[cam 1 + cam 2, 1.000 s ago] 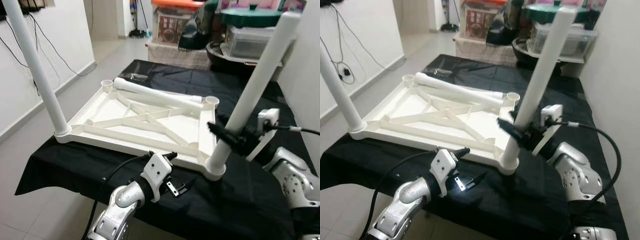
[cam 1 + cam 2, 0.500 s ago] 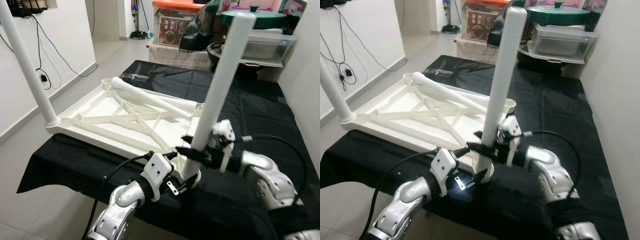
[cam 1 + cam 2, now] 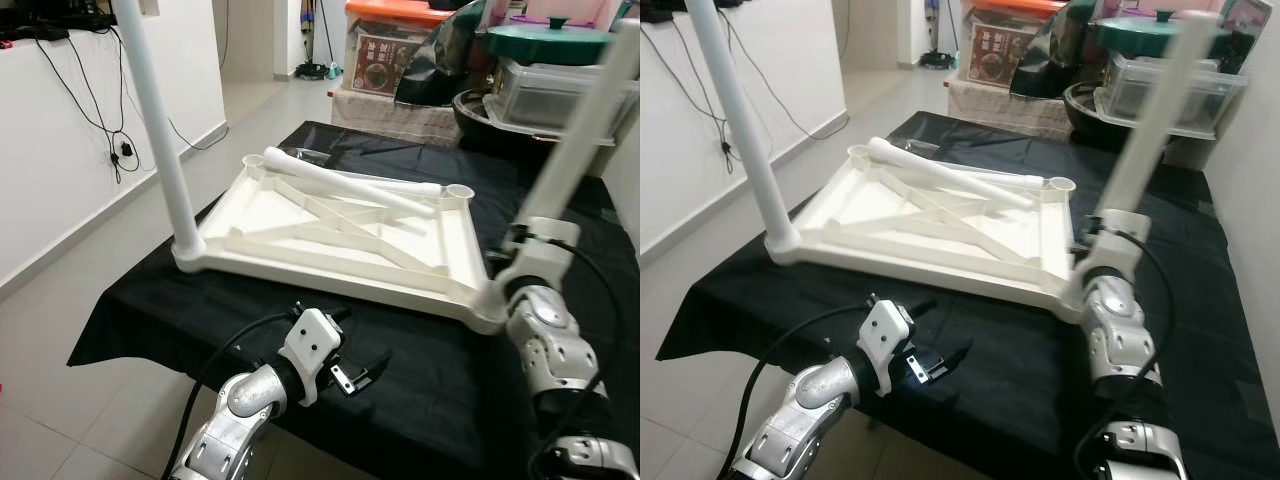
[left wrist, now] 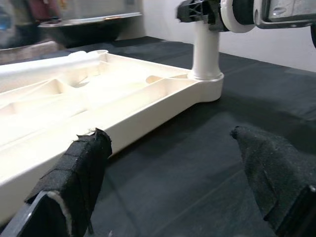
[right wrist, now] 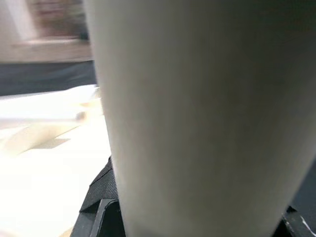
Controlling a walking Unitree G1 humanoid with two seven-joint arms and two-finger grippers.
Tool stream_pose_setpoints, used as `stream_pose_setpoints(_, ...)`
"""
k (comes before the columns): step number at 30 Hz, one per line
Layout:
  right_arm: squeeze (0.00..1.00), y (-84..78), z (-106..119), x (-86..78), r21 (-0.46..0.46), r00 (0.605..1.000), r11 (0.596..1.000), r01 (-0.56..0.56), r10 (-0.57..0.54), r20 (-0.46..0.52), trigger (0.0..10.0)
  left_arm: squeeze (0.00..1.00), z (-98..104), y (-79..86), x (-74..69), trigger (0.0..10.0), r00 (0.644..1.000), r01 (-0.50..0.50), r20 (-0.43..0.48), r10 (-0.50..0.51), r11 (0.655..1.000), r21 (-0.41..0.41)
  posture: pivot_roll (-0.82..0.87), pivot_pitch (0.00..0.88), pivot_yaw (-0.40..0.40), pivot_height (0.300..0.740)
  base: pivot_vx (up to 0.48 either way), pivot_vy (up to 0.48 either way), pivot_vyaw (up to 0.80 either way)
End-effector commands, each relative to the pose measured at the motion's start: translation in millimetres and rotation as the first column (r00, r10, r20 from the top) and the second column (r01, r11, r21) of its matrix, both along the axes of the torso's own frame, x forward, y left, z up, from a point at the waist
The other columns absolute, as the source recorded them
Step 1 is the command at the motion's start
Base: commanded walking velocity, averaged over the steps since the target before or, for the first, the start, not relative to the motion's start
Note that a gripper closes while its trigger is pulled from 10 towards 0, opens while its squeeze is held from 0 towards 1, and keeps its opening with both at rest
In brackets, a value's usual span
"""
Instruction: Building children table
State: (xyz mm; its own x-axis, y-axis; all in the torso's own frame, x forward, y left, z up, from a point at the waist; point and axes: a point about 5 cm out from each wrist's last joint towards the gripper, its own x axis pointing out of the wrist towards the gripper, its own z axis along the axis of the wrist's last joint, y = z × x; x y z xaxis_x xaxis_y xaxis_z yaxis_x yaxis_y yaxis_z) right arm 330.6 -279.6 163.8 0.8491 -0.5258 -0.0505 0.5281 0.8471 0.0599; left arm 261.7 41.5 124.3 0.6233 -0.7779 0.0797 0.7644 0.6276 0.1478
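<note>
Upturned white tabletop (image 3: 340, 235) on the black cloth (image 3: 420, 350). At its left near corner, a leg (image 3: 155, 130) stands upright. Left gripper (image 3: 362, 372) hovers before its near edge, fingers wide apart, empty. Right gripper (image 5: 106, 197) clamps the leg (image 3: 1150, 125) at its right near corner.

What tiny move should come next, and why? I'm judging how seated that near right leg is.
Probably press the leg straight down into its corner socket before letting go. The right gripper is clamped low on it, it leans, and the tabletop lies upside down on the black cloth. The left gripper hovers open nearby, holding nothing.
</note>
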Motion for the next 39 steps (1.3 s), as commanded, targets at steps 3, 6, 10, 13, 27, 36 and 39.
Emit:
stream_pose_setpoints(3, 0.00, -14.7, -31, -16.5, 0.048, 0.970, 0.976, 0.213, -0.205, -0.129, 0.0, 0.00, -2, -0.8, -0.5, 10.0, 1.000, 0.003, -0.009, -0.003, 1.000, 0.006, 0.07, 0.000, -0.056, 0.740, 0.000, 0.000, 0.00)
stream_pose_setpoints(6, 0.00, -13.5, -33, -16.5, 0.055, 0.950, 0.955, 0.292, -0.283, -0.135, 6.2, 0.00, -2, -0.4, -0.5, 10.0, 1.000, 0.001, -0.009, -0.001, 1.000, 0.006, 0.08, 0.000, -0.058, 0.740, 0.000, 0.000, 0.00)
stream_pose_setpoints(10, 0.87, -7.6, -29, -10.5, 0.036, 0.951, 0.956, 0.292, -0.286, -0.122, 10.0, 0.00, -1, -0.2, -0.4, 10.0, 1.000, 0.001, -0.010, -0.001, 1.000, 0.006, 0.08, 0.000, -0.057, 0.740, 0.000, 0.000, 0.00)
stream_pose_setpoints(13, 1.00, -2.8, -26, -7.9, 0.025, 0.955, 0.959, 0.283, -0.279, -0.102, 10.0, 0.00, -1, 0.0, -0.3, 10.0, 1.000, 0.000, -0.010, 0.000, 1.000, 0.005, 0.08, 0.000, -0.057, 0.740, 0.000, 0.000, 0.00)
stream_pose_setpoints(27, 0.00, 12.7, -34, -39.7, 0.025, 0.971, 0.972, 0.234, -0.232, -0.047, 10.0, 0.00, -2, 0.3, -0.3, 10.0, 1.000, -0.003, -0.015, 0.003, 1.000, 0.005, 0.06, 0.000, -0.052, 0.740, 0.000, 0.000, 0.00)
stream_pose_setpoints(36, 0.00, 47.2, -42, -54.7, 0.074, 0.996, 0.994, -0.085, 0.085, 0.004, 10.0, 0.00, -2, 0.0, 0.6, 10.0, 1.000, 0.001, -0.019, -0.001, 1.000, 0.006, 0.05, 0.000, -0.048, 0.740, 0.000, 0.000, 0.00)
stream_pose_setpoints(39, 0.00, 58.4, -54, -59.5, 0.112, 0.961, 0.959, -0.259, 0.267, -0.064, 10.0, 0.00, -2, 0.1, 0.5, 10.0, 1.000, -0.001, -0.020, 0.001, 1.000, 0.007, 0.05, 0.000, -0.052, 0.740, 0.000, 0.000, 0.00)
